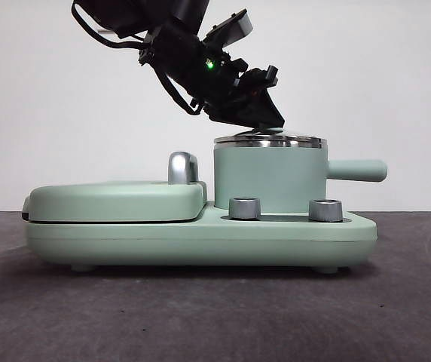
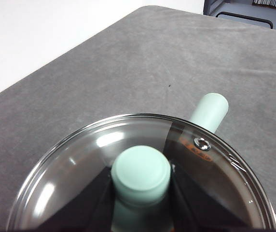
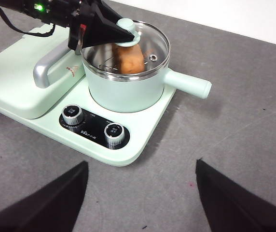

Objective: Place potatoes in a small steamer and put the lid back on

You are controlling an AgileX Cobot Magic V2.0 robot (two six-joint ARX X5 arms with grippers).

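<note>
While the left gripper [image 2: 140,193] clamps the knob of the lid [image 3: 143,41] on the small steamer [image 3: 126,89], potato [image 3: 128,58] inside, it needs only release; the right gripper [image 3: 140,193] waits open.

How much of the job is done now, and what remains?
Done: the potato lies inside the pot. In hand: the left tool holds the lid by its knob, resting on the pot's rim. Left: release the knob. The right tool waits, open.

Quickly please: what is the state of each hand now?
Left hand: closed on the lid knob, lid on the small steamer.
Right hand: open, holding nothing.
</note>
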